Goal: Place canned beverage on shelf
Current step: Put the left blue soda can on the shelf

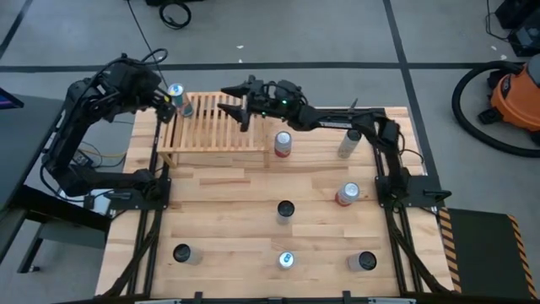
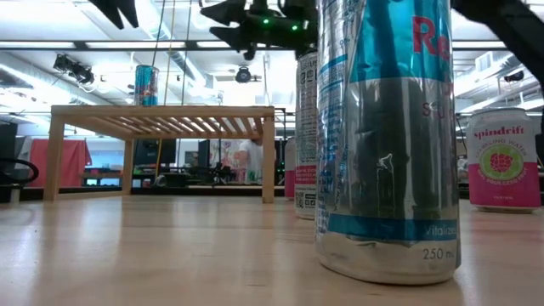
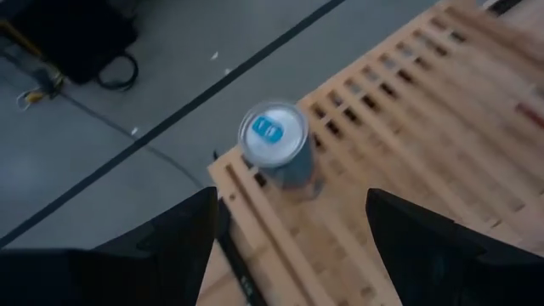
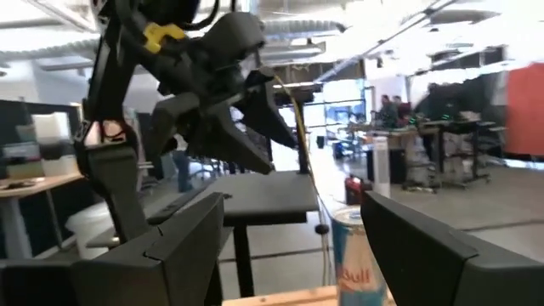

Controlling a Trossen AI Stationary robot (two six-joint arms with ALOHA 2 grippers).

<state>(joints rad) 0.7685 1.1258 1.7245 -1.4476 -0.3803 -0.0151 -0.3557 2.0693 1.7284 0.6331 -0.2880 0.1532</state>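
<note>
A blue and silver can (image 1: 177,97) stands upright on its base on the far left corner of the light-wood slatted shelf (image 1: 218,128). It also shows in the left wrist view (image 3: 276,144) and the low view (image 2: 146,85). My left gripper (image 3: 293,204) is open and hovers just left of and above the can (image 1: 164,103), touching nothing. My right gripper (image 1: 224,99) is open and empty above the shelf's far edge, pointing toward the can. The can's top shows low in the right wrist view (image 4: 357,251).
A red and white can (image 1: 283,143) stands by the shelf's right end. A silver can (image 1: 349,142) and a red can (image 1: 348,194) stand at the right. Several more cans stand nearer, among them a dark one (image 1: 285,211) and a blue-topped one (image 1: 287,260).
</note>
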